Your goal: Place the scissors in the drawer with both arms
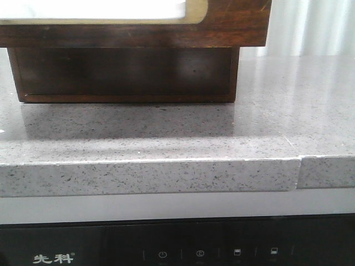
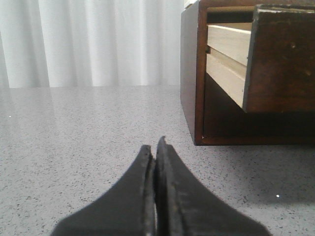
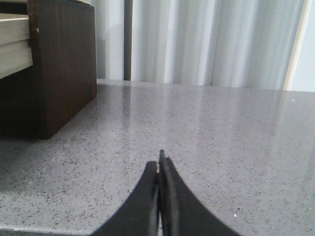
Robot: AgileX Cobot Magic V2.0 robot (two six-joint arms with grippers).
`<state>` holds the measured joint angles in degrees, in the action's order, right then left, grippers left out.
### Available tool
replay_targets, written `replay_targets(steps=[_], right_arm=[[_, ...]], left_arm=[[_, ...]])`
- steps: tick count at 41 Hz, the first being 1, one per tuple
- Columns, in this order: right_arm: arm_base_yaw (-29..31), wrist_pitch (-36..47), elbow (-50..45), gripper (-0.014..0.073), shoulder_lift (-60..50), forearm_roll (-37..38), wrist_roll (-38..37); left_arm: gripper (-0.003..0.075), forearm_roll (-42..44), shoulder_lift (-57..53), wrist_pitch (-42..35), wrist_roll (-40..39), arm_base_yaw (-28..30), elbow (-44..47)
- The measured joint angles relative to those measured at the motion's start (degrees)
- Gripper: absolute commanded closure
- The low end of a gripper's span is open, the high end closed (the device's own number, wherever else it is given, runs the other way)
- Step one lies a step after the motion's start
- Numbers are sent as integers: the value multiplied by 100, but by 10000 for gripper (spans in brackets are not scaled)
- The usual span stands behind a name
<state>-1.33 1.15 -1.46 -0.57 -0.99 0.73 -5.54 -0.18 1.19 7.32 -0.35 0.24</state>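
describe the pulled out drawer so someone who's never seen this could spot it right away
On the grey speckled countertop stands a dark brown wooden cabinet. The drawer sticks out from its upper part, over the dark recess below. Its pale wood sides and a white panel in a tan rounded rim on its front set it apart.

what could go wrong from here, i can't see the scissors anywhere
1. No scissors show in any view, so neither arm has a target yet.
2. The dark brown wooden drawer juts out of its cabinet; an arm moving nearby could knock it.
3. Both the left gripper and right gripper are shut, so either must open before grasping.
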Motion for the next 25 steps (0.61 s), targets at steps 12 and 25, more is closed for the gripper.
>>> replay_targets(steps=[12, 25], right_arm=[[0, 54, 0, 662, 0, 99, -158], [41, 88, 0, 662, 0, 99, -173]], left_arm=[[741, 0, 0, 0, 0, 0, 0], [741, 0, 0, 0, 0, 0, 0]])
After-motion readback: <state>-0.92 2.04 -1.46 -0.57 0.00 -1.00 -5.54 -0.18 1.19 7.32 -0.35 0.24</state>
